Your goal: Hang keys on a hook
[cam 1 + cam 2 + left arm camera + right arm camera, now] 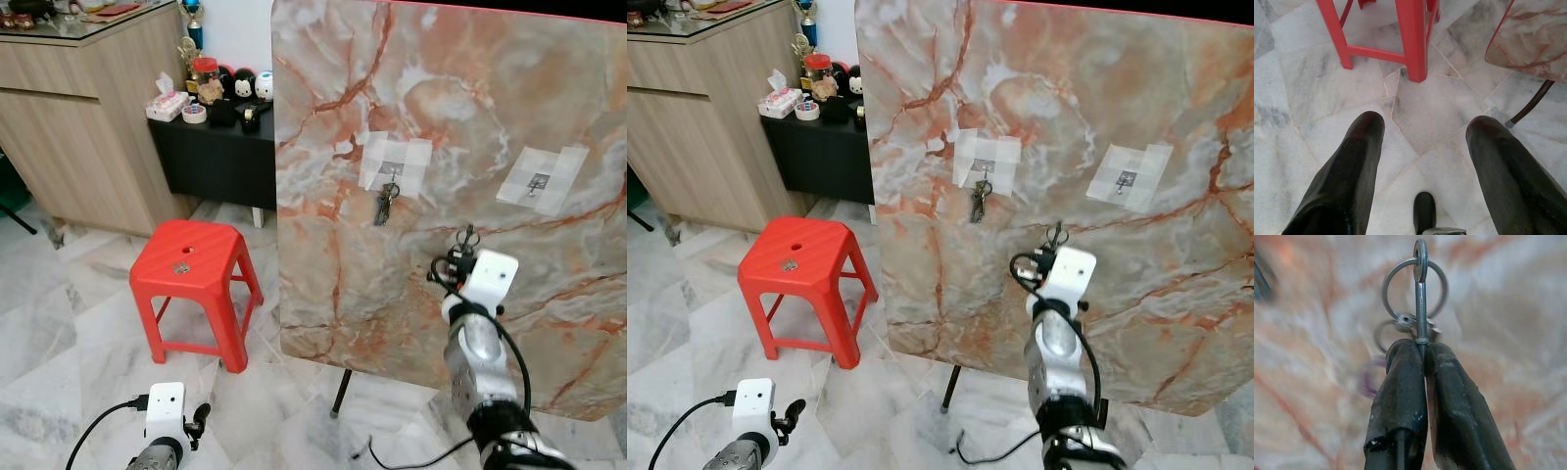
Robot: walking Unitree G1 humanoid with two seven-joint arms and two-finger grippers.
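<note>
Keys held below the free hook

Right end effector (1422,350) pinches the silver key ring (1415,286) upright; the small taped metal hook (538,182) lies up-right.

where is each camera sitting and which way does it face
Left eye, right eye: on the head, facing forward and down at the marble board with two hooks; both arms show.
Left wrist: along the open left gripper toward floor and red stool.
Right wrist: along the right gripper, shut on keys.
Shared: stool, board.
</note>
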